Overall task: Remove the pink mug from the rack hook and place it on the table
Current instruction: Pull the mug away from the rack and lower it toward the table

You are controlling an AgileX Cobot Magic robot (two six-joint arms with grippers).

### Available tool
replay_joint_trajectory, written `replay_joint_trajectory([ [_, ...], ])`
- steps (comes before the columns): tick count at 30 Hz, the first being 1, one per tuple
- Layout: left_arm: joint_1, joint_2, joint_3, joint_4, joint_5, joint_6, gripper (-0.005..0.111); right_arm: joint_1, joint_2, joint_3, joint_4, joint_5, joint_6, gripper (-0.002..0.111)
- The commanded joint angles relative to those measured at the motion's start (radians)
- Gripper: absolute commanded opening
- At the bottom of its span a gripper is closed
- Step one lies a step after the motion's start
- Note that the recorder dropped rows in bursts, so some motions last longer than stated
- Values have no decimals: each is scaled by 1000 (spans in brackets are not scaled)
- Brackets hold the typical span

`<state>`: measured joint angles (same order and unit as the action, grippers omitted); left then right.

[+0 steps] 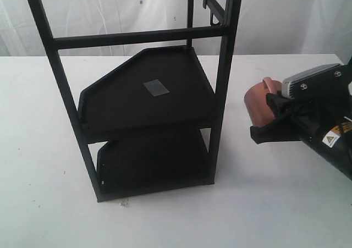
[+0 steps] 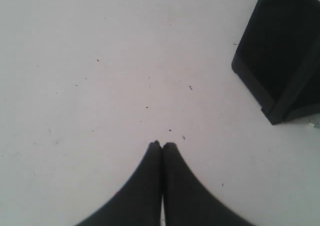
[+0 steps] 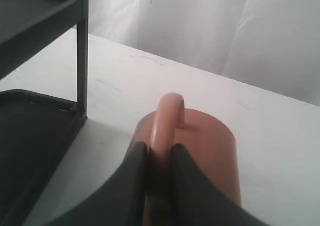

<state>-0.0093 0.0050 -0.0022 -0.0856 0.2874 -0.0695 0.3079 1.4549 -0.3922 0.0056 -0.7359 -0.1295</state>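
Note:
The pink mug point(image 1: 259, 103) is held roughly upright to the right of the rack point(image 1: 147, 94), off the hook point(image 1: 214, 12) and well above the table point(image 1: 275, 204). My right gripper point(image 1: 273, 106) is shut on its handle point(image 3: 165, 121), which sits pinched between the two black fingers point(image 3: 134, 166); the mug body point(image 3: 212, 151) points away from the wrist camera. The mug does not touch the table. My left gripper point(image 2: 162, 145) is shut with nothing in it, well above bare white table; it does not show in the exterior view.
The rack stands mid-table with two black tray shelves, the upper one bearing a grey patch point(image 1: 156, 87). A corner of the lower shelf point(image 2: 280, 55) lies off to one side of my left gripper. A white curtain point(image 1: 286, 17) hangs behind.

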Motion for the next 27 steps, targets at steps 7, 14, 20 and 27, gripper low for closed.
replay_joint_trajectory([
  [7, -2, -5, 2, -7, -2, -1, 0, -12, 319, -106, 5, -273, -102, 0],
  [14, -2, -5, 2, -7, -2, -1, 0, -12, 375, -98, -6, -266, -102, 0],
  [20, -2, -5, 2, -7, -2, -1, 0, -12, 375, -42, -6, -276, -88, 0],
  [27, -2, -5, 2, -7, -2, -1, 0, 4, 355, 54, -6, -305, -44, 0],
])
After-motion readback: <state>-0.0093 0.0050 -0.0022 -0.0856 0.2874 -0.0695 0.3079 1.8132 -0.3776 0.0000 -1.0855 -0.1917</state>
